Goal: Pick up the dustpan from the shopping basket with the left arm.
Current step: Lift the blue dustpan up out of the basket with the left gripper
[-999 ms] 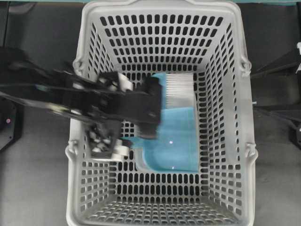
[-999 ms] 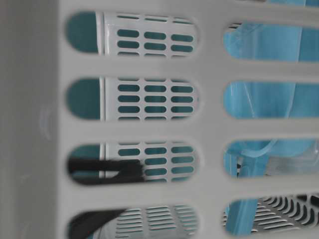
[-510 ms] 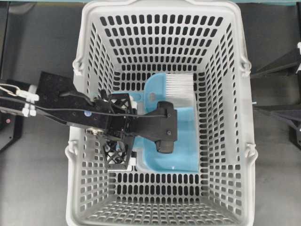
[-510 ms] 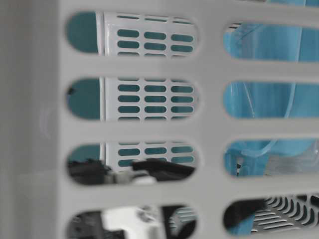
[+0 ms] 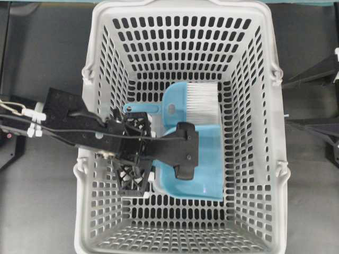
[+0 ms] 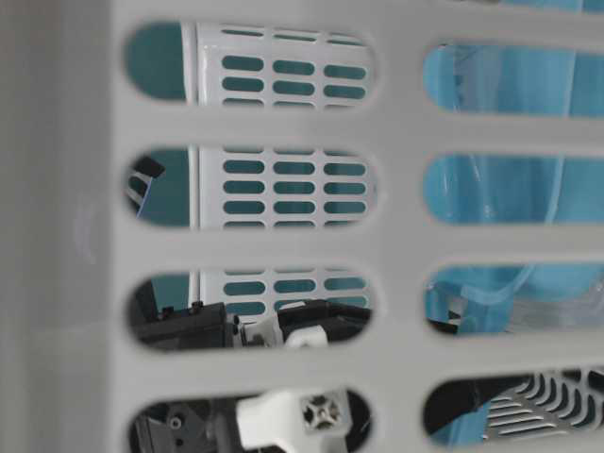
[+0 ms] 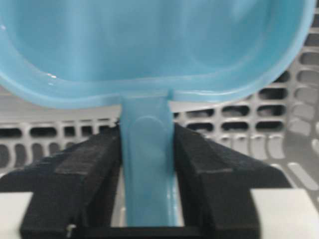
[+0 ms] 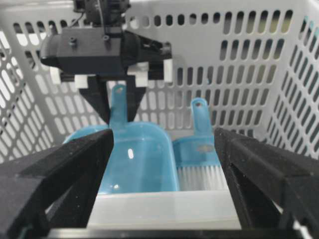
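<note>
Two fingers of my left hand (image 7: 147,164) pinch the dustpan (image 5: 204,169) handle; a shallow grip could slip when lifting.

Black left arm (image 5: 79,129) with white clips, thin cables, and black fingers (image 7: 87,169).

Left tool (image 7: 147,174) pointing down, fingers pinched narrow, right tool (image 8: 164,164) spread wide
</note>
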